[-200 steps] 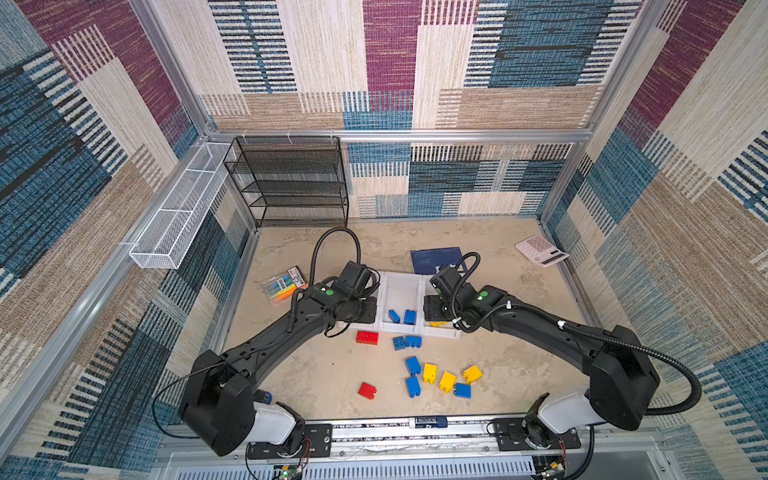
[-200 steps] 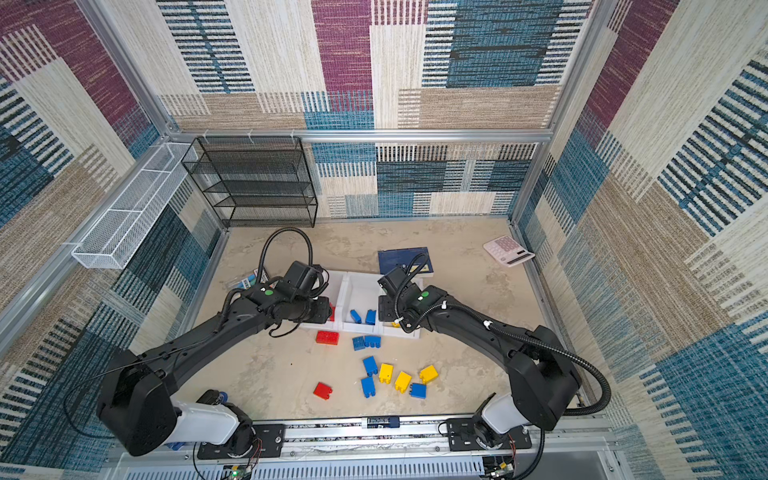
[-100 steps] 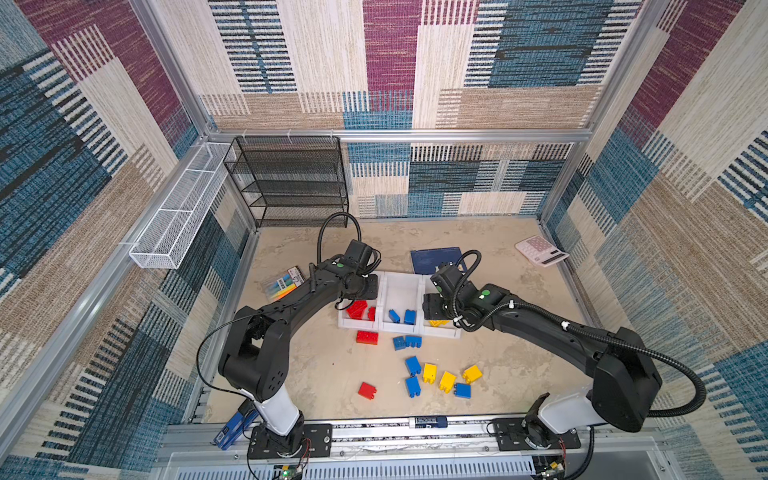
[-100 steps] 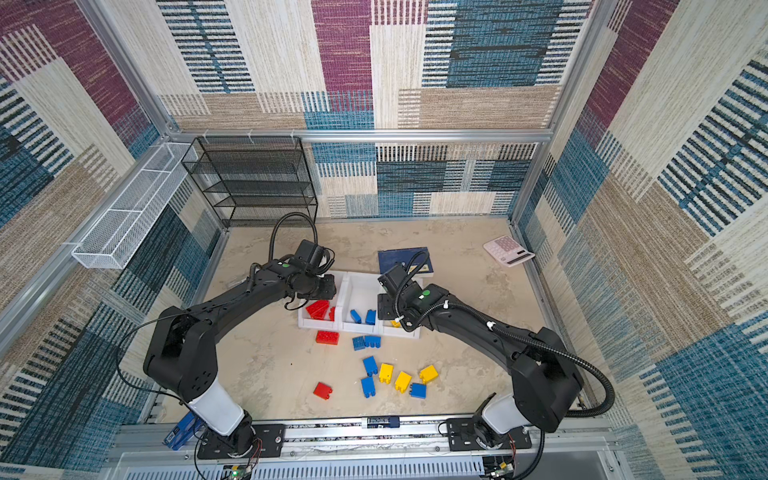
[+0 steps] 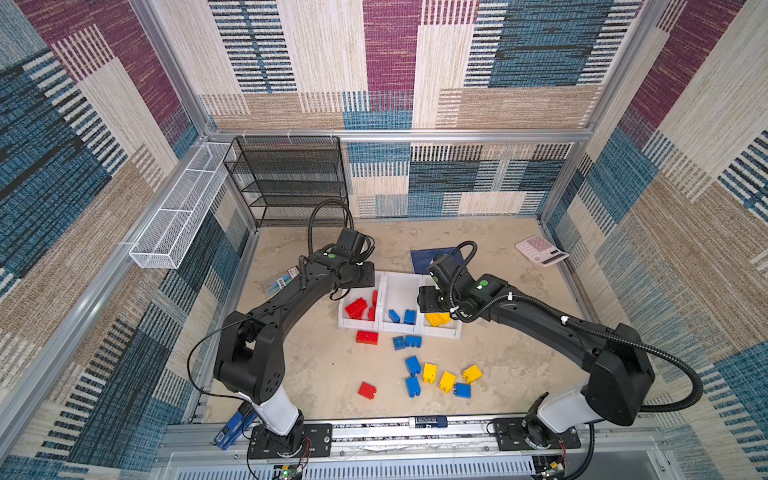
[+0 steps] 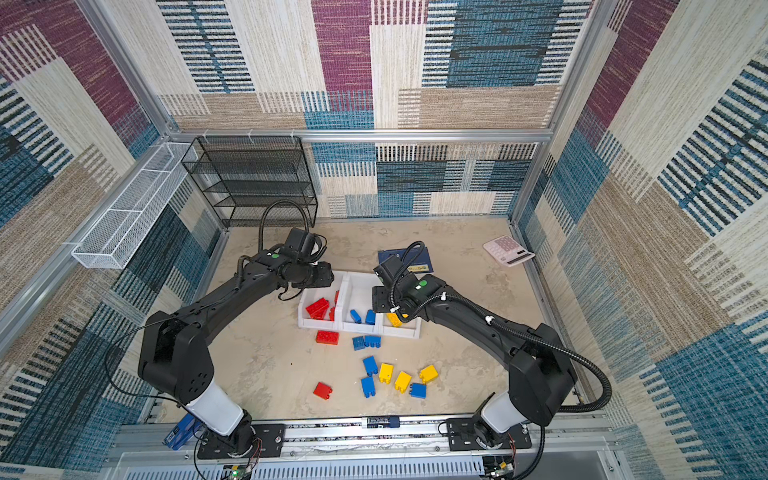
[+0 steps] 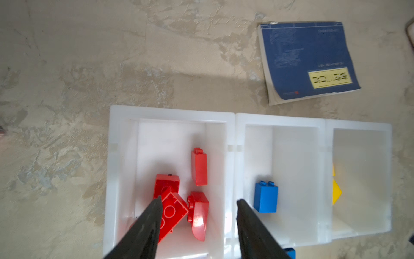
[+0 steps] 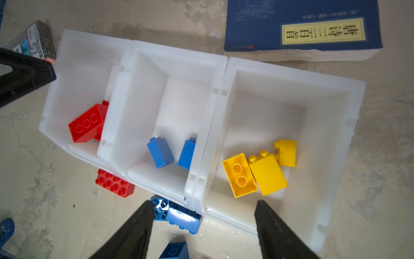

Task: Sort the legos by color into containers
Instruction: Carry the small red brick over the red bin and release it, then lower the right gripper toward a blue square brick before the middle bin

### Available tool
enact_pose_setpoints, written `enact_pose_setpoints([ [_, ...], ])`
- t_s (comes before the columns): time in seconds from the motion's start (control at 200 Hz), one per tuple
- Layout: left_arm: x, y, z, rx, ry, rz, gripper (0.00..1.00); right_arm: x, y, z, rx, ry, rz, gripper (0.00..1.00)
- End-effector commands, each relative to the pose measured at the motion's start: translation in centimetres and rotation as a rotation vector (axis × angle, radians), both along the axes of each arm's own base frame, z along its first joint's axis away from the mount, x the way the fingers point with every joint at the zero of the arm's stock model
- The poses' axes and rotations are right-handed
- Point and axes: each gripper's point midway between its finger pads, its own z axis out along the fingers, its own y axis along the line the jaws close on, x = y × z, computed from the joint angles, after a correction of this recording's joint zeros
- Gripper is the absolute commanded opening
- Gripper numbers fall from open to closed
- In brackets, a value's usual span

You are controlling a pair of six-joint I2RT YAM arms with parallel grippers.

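Three white containers stand in a row. The left one [image 5: 356,325] holds red legos [image 7: 170,208], the middle one [image 5: 401,286] blue legos [image 8: 160,155], the right one [image 5: 441,332] yellow legos [image 8: 266,175]. My left gripper [image 7: 199,199] hangs open over the red container [image 7: 170,112] with nothing between its fingers; in a top view the left gripper [image 5: 362,282] covers that container's back end. My right gripper [image 8: 203,203] is open and empty above the yellow container's front lip [image 8: 230,218]. More legos lie loose on the floor: a red oblong [image 5: 367,337], a blue pair [image 5: 407,342], a blue and yellow cluster [image 5: 440,378] and a red square [image 5: 367,390].
A blue book [image 5: 432,255] lies just behind the containers, and a calculator [image 5: 540,250] at the back right. A black mesh rack [image 5: 291,178] stands at the back left. A white wire basket [image 5: 178,212] hangs on the left wall. A marker pack [image 5: 282,280] lies left of the containers.
My left gripper has opened over the red container, and its arm has folded up and back, uncovering the red legos inside. The right gripper has narrowed slightly and barely moved.
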Motion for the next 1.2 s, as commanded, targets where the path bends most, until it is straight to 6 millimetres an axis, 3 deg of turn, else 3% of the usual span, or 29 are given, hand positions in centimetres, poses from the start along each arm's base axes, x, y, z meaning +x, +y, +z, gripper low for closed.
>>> enact_pose_setpoints([
  [0.0, -0.7, 0.2, -0.1, -0.005, -0.007, -0.025, 0.57, -1.3, 0.7, -0.5, -0.011, 0.028, 0.049, 0.73],
  [0.12, -1.1, 0.4, -1.4, -0.025, 0.002, 0.0, 0.57, -3.2, 1.0, -1.7, -0.039, 0.061, 0.034, 0.73],
  [0.23, -1.9, 0.6, -1.3, -0.062, -0.008, 0.022, 0.57, -4.7, 1.4, -2.4, -0.005, 0.084, 0.012, 0.73],
  [0.521, -4.8, 2.1, -1.9, -0.123, -0.037, 0.099, 0.57, -6.6, 1.0, -4.6, -0.069, 0.134, 0.02, 0.72],
  [0.866, -6.2, 2.5, -1.7, -0.139, -0.058, 0.09, 0.57, -6.5, 1.9, -7.3, -0.076, 0.164, -0.021, 0.71],
  [1.192, -6.8, 2.3, -3.0, -0.147, -0.021, 0.075, 0.57, -6.1, 3.0, -8.0, -0.084, 0.158, -0.027, 0.71],
])
